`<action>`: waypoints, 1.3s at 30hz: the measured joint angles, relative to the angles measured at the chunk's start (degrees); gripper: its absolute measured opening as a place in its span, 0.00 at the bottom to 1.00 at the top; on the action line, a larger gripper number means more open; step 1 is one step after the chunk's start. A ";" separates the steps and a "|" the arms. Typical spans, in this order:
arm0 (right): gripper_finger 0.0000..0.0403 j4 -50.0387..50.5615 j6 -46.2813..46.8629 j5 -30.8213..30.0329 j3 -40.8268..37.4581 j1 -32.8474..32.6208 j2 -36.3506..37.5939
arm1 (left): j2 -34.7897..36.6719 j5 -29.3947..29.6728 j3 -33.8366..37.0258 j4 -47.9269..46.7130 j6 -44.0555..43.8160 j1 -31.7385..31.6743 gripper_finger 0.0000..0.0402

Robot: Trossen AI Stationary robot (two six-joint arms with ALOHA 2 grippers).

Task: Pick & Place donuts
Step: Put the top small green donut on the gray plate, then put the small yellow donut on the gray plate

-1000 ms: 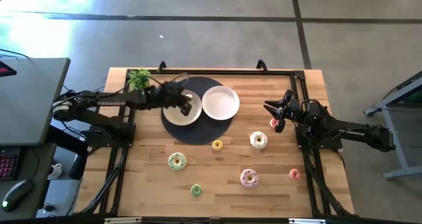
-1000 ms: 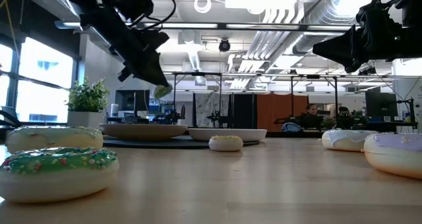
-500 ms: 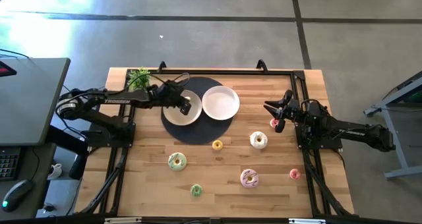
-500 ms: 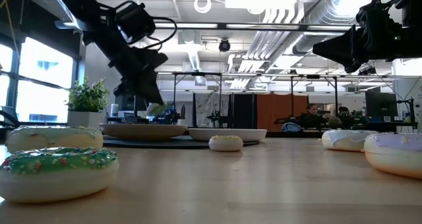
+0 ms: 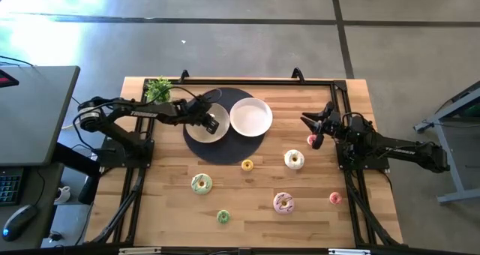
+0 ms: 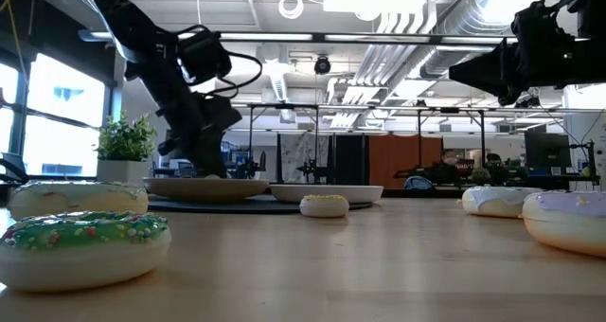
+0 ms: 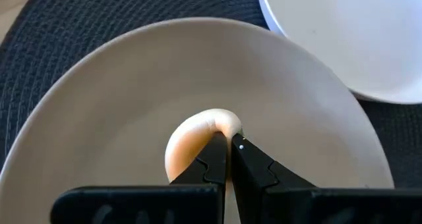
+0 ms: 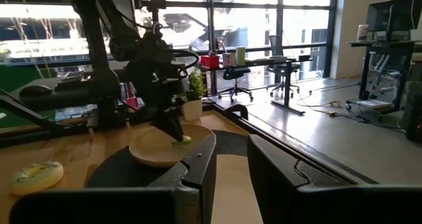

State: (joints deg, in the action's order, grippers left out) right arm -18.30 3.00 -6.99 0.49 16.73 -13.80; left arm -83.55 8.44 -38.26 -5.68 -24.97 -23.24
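My left gripper (image 5: 212,123) (image 7: 229,151) is down inside the left white plate (image 5: 196,131) (image 7: 99,99), shut on a tiny pale yellow donut (image 7: 198,135) (image 8: 182,140). My right gripper (image 5: 315,131) (image 8: 231,151) hangs open in the air near the table's right side, beside a small red donut (image 5: 311,140) lying flat on the wood. More donuts lie flat on the table: tiny yellow (image 5: 247,164), white-iced (image 5: 294,160), green-iced (image 5: 201,183), tiny green (image 5: 223,216), pink-iced (image 5: 283,202), tiny red (image 5: 334,198). My left gripper pinches the tiny donut's ring wall (image 7: 224,124) between its two fingers, one finger (image 7: 211,159) in the hole side and the other outside, slanting down from the table's left. The donut sits low in the plate; whether it touches the plate I cannot tell.
A second white plate (image 5: 250,116) sits right of the first, both on a round dark mat (image 5: 225,151). A small potted plant (image 5: 158,88) stands at the far left corner. A black frame rail (image 5: 341,97) runs along the table's edges. Bare wood lies near the front.
My left gripper has come down from above the left plate into it, still shut on the tiny donut, which has dropped with it to plate level.
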 joint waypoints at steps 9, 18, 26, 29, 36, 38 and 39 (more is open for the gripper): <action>0.21 0.01 -0.34 -0.26 0.00 0.00 0.00 | 0.00 0.31 0.00 0.05 3.87 0.00 0.22; 0.21 -0.24 -1.37 -0.81 0.00 0.00 0.00 | 1.24 0.24 0.00 6.76 4.26 0.00 0.35; 0.21 -3.15 -2.06 -7.83 0.00 0.00 0.01 | 1.99 -19.68 -0.07 22.07 4.81 6.51 0.35; 0.21 -2.98 -3.10 -8.04 0.00 0.00 -0.04 | 0.17 -17.90 -0.08 25.15 4.81 12.57 0.35; 0.21 -2.97 -3.07 -7.67 0.00 0.00 -0.04 | -4.25 -7.32 -0.04 28.22 4.98 23.23 0.35; 0.21 -2.96 -3.05 -7.67 0.00 0.00 -0.04 | -5.96 -5.91 -0.10 30.06 4.44 24.95 0.35; 0.21 -2.96 -3.05 -7.67 0.00 0.00 -0.04 | -7.04 -5.17 -0.12 30.55 3.74 25.63 0.35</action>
State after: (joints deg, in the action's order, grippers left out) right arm -21.26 -0.05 -14.66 0.49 16.73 -13.85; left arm -90.59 3.27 -38.38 24.87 -21.23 2.39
